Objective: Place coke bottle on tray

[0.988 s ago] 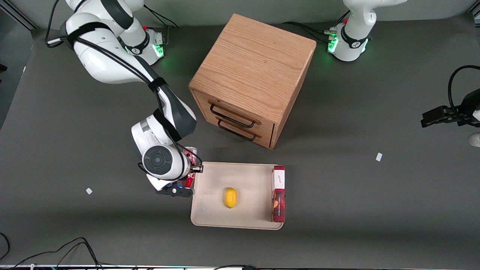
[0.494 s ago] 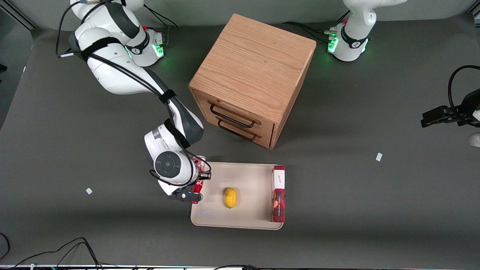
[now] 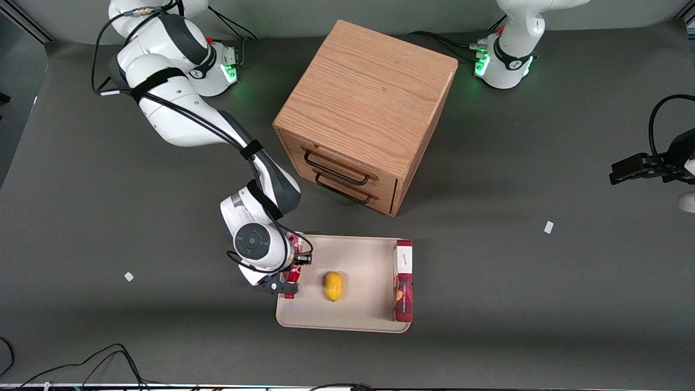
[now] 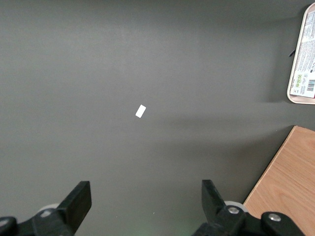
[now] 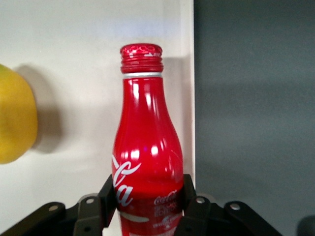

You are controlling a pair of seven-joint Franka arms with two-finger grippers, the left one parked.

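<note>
My right gripper [image 3: 293, 266] is shut on the coke bottle [image 5: 146, 147], a red contoured bottle with white script and a red cap. The black fingers [image 5: 109, 194] clamp the bottle's lower body on both sides. In the front view only bits of the red bottle [image 3: 294, 271] show under the wrist. The bottle hangs over the cream-beige tray [image 3: 358, 315], just inside its rim at the working arm's end. The tray's pale floor and rim [image 5: 186, 73] lie under the bottle, with dark table beside the rim.
A yellow lemon [image 3: 334, 286] lies on the tray close to the bottle, also in the right wrist view [image 5: 15, 123]. A long red box with a white label [image 3: 403, 279] lies along the tray's edge toward the parked arm. A wooden two-drawer cabinet [image 3: 364, 114] stands farther from the camera.
My right gripper has lowered the bottle toward the tray and shifted it slightly toward the lemon. The lemon and box have not moved.
</note>
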